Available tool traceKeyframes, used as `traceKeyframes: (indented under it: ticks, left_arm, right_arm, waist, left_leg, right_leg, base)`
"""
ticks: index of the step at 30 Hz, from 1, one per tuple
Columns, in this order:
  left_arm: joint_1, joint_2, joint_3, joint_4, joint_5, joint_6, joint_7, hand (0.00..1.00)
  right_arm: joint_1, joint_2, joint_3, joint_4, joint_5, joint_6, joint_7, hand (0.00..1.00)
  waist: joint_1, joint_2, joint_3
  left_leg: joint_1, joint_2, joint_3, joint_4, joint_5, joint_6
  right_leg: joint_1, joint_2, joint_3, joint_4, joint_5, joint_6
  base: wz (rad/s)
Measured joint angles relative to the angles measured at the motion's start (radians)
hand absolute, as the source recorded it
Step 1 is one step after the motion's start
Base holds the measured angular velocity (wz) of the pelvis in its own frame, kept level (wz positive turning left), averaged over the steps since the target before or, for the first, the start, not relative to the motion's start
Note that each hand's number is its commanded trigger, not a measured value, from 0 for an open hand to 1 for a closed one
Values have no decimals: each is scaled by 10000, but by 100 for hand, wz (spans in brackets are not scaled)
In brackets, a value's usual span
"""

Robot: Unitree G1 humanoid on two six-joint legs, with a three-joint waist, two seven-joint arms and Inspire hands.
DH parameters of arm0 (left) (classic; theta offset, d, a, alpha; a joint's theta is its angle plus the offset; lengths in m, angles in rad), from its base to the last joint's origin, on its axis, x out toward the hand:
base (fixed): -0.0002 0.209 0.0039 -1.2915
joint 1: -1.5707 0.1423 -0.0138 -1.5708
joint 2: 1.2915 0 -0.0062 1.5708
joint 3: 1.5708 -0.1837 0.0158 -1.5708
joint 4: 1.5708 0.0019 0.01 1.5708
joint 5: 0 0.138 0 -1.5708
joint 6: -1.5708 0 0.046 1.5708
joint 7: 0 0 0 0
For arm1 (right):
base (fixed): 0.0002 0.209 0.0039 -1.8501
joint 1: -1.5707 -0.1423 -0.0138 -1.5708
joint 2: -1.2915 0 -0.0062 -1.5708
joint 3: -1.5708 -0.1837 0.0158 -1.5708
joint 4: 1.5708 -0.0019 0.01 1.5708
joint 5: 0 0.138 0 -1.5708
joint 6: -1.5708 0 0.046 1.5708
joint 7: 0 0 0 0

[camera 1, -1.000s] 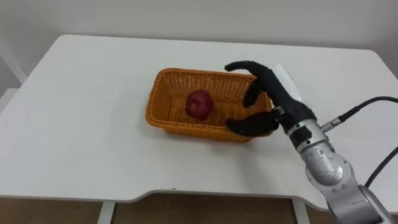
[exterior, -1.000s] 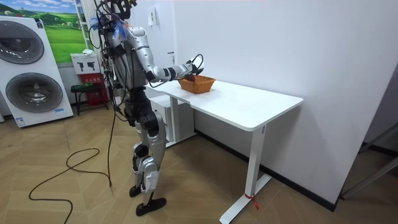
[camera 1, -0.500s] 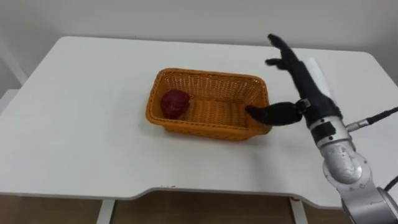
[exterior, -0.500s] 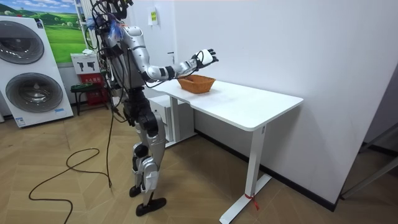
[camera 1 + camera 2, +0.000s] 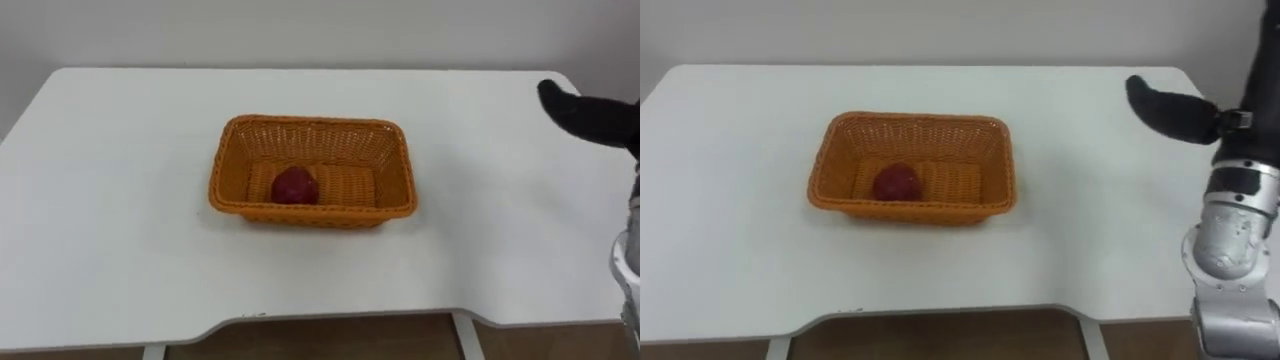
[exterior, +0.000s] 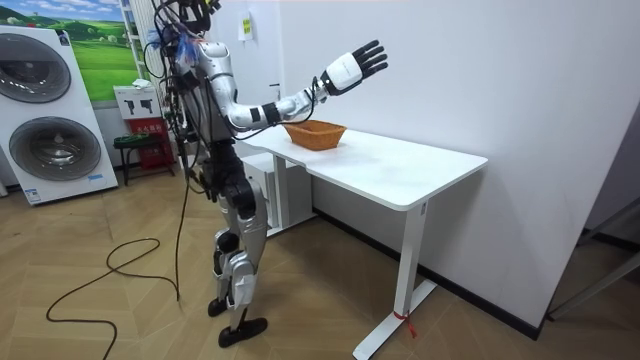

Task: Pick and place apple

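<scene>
Dark red apple (image 5: 295, 186), orange basket (image 5: 312, 211) (woven), white table (image 5: 100, 250).

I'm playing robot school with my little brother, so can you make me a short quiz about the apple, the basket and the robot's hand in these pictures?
1. Where is the apple? A: on the floor. B: inside the basket. C: in a drawer.
2. True or false: the right hand is holding the apple.
3. Fill in the gap: the basket stands on a white ____.

Key
1. B.
2. False. The right hand is raised high with its fingers spread, holding nothing.
3. table.
</scene>
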Motion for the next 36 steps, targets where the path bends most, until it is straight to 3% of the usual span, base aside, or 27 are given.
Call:
traceKeyframes:
  ticks: [6,10,12,14,17,21,24,26,36]
  left_arm:
    - [249,-48,235,-294,-99,4,296,0]
    - [352,-46,452,-280,-403,104,735,0]
    - [421,-127,775,-270,-414,175,800,0]
    - [449,-268,1053,-278,-474,313,842,0]
    - [425,-279,1160,-286,-476,488,844,0]
    - [370,-302,1105,-468,-502,540,829,0]
    - [261,-319,1127,-454,-516,565,822,0]
    - [238,-355,1125,-454,-472,670,820,0]
    - [156,-601,937,-396,-453,828,599,0]
  right_arm:
    - [752,-67,-1028,1458,1294,1,-1468,0]
    - [1701,-64,-1224,3943,2702,50,-2207,0]
    - [2027,-26,-1319,5272,3667,267,-2254,0]
    - [2234,64,-1614,6738,4583,615,-2368,0]
    - [2460,284,-1625,8428,5169,806,-2332,0]
    - [2575,689,-1487,10000,5901,918,-2267,0]
    - [2560,1128,-1458,11329,5912,1072,-1593,0]
    - [2562,1347,-1246,11826,5911,1385,-1026,0]
    - [2245,1691,782,13001,4920,1995,2138,0]
  waist:
    - [-205,-102,-49]
    - [-417,-86,-52]
    - [-478,-88,-45]
    - [-540,85,-91]
    - [-630,203,-86]
    - [-632,188,-84]
    - [-561,177,-54]
    - [-499,190,-43]
    - [-381,277,-22]
  left_leg:
    - [73,18,101,-5,-1,0]
    - [2,21,81,-36,-20,12]
    - [2,19,90,-42,-20,14]
    - [-2,9,139,-49,-21,19]
    - [-20,16,158,-44,-19,16]
    - [50,13,157,-86,-16,10]
    - [60,18,249,-139,-16,12]
    - [-3,24,380,-165,-13,16]
    - [47,36,395,-203,-47,23]
  right_leg:
    - [4,2,19,0,0,0]
    - [-14,3,75,36,1,-1]
    - [-10,-25,84,48,0,-1]
    - [-14,0,162,60,1,-1]
    - [-103,28,250,57,-4,-7]
    - [-51,39,291,6,-8,-8]
    - [-113,37,309,7,-12,-1]
    - [-297,36,389,27,-12,-1]
    - [-217,56,396,2,6,12]
  base:
    - [-1]
    - [-2]
    - [-3]
    - [-11]
    - [-2]
    - [-1]
    - [-9]
    - [-19]
    - [-2]
